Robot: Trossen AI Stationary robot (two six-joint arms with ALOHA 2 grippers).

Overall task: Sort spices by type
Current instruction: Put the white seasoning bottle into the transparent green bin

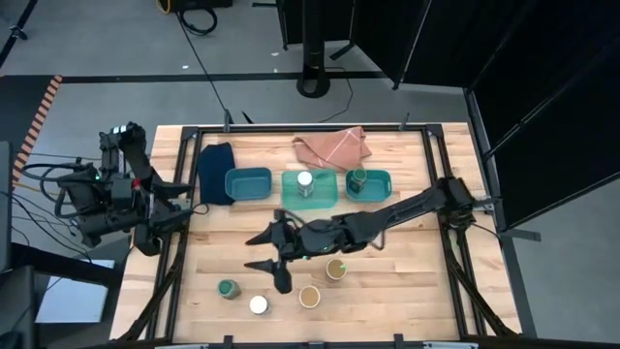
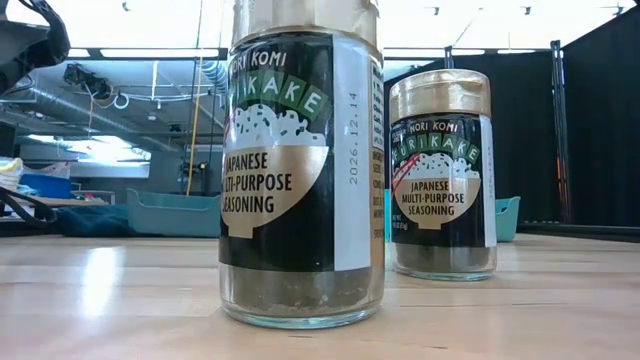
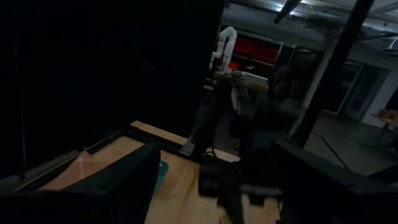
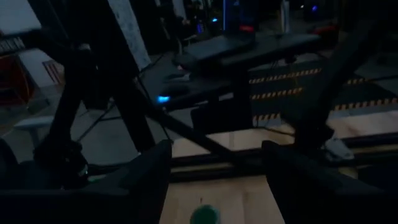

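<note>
Four spice jars stand on their bases on the near half of the table: a green-lidded jar (image 1: pixel 229 288), a white-lidded jar (image 1: pixel 258 304) and two tan-lidded jars (image 1: pixel 309 296) (image 1: pixel 335 269). The low view shows the tan-lidded pair close up (image 2: pixel 300 160) (image 2: pixel 440 175). Another white-lidded jar (image 1: pixel 305 181) stands in the middle teal tray and another green-lidded jar (image 1: pixel 357 176) in the right tray. My right gripper (image 1: pixel 260 250) is open above the table's middle and points left; the green lid (image 4: pixel 205 214) shows ahead of its fingers. My left gripper (image 1: pixel 179 208) waits, open, at the left edge.
Three teal trays sit in a row on the far half: left (image 1: pixel 248 184), middle (image 1: pixel 325 199), right (image 1: pixel 380 184). A navy cloth (image 1: pixel 215 173) lies left of them and a pink cloth (image 1: pixel 332 147) behind them. Bare wood lies between the trays and the jars.
</note>
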